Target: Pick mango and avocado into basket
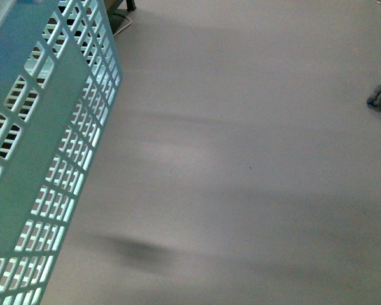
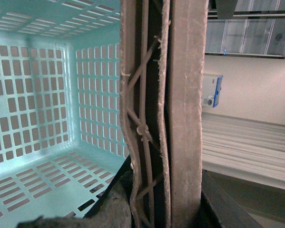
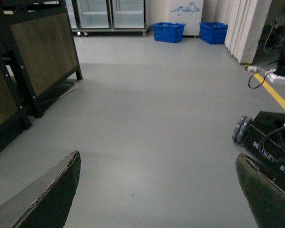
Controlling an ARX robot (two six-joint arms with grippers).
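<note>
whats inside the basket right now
Only bare slotted walls and floor show inside the basket; no fruit is visible there. The brown handle, close to the camera, covers the part of the inside behind it, so that part cannot be checked.

The basket handle [image 2: 185,95] between the left fingers [image 2: 109,209], floor [image 3: 156,133] between the right fingers [image 3: 42,199].
The basket [image 2: 33,109] lies beyond one left finger. A wheeled base [image 3: 270,137] sits just outside one right finger, a cabinet [image 3: 42,52] beyond the other, crates [image 3: 168,31] far ahead.

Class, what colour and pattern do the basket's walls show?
Light teal, pierced by rows of rectangular slots; the basket shows best in the left wrist view.
</note>
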